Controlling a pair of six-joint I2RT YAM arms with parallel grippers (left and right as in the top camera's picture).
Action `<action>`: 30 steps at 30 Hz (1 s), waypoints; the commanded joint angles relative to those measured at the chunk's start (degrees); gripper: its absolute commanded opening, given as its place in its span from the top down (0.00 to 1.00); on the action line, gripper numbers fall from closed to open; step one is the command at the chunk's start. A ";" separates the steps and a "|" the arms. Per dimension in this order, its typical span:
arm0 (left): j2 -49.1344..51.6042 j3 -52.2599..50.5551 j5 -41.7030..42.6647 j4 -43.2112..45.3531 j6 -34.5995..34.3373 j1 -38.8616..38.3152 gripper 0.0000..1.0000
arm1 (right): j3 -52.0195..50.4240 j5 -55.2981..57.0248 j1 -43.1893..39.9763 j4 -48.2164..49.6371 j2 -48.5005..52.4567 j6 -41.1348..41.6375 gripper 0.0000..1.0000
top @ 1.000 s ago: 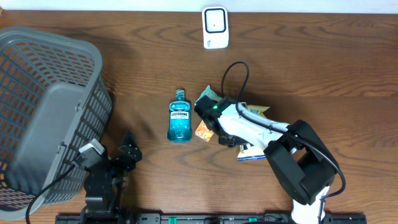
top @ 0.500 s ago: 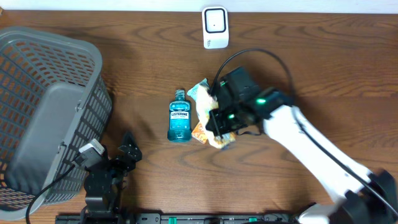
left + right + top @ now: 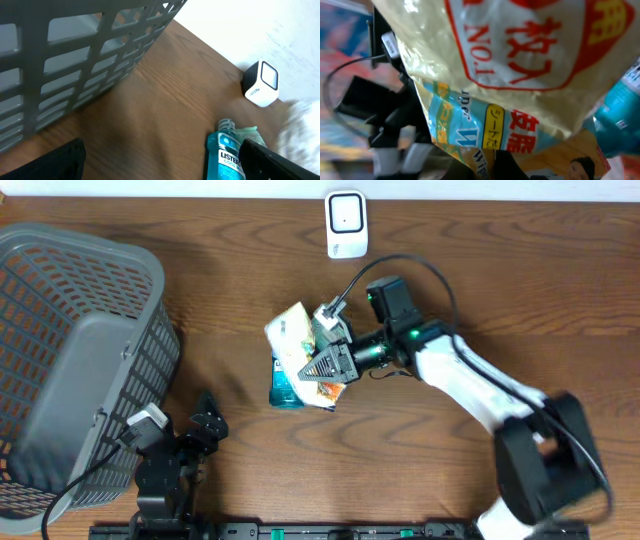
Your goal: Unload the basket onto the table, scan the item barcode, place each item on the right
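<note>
right gripper (image 3: pixel 312 360): fingers clenching on the wipes pack (image 3: pixel 290 332), gripping its right-hand edge and holding it up off the table (image 3: pixel 480 290).
wipes pack vs fingers: sticking out left of the fingertips, tilting, pale yellow face showing in overhead view. In right wrist view it is filling nearly the whole frame (image 3: pixel 490 60), w/ red characters and a blue band reading "Wipe".
wipes pack, place: hanging mid-table, over the far end of the mouthwash bottle (image 3: pixel 284 390), nearer than the scanner (image 3: pixel 346 225) and a bit left of it.
mouthwash bottle: lying flat on table under the pack, teal, cap end covered in overhead view. Showing partly in left wrist view (image 3: pixel 227 156).
orange packet (image 3: pixel 329 392): lying just right of the bottle, under the gripper.
scanner: sitting at far edge, well apart from the pack, window facing up.
left gripper (image 3: pixel 162 145): fingers spreading wide, holding nothing, parking near edge, left side, beside the basket (image 3: pixel 70 350).
hard to see: barcode not readable on any face showing. Pack's edges getting cut off in right wrist view, fingers there mostly covered. Pack is only a white blur at the right edge in left wrist view.
</note>
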 commanded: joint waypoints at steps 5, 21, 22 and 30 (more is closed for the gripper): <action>-0.42 -0.46 -0.70 -1.38 -0.09 0.17 0.02 | -0.37 -11.61 -6.80 -1.55 9.51 0.70 0.99; -0.39 -0.46 -0.70 -1.38 -0.09 0.17 0.02 | -0.35 20.85 -9.42 -15.74 7.15 -1.66 0.71; -0.42 -0.46 -0.70 -1.38 -0.09 0.17 0.02 | -0.35 20.61 -9.42 -15.69 7.06 -1.66 0.67; -0.42 -0.46 -0.72 -1.38 -0.09 0.17 0.02 | -0.28 12.00 -9.35 -13.11 6.88 -4.31 0.54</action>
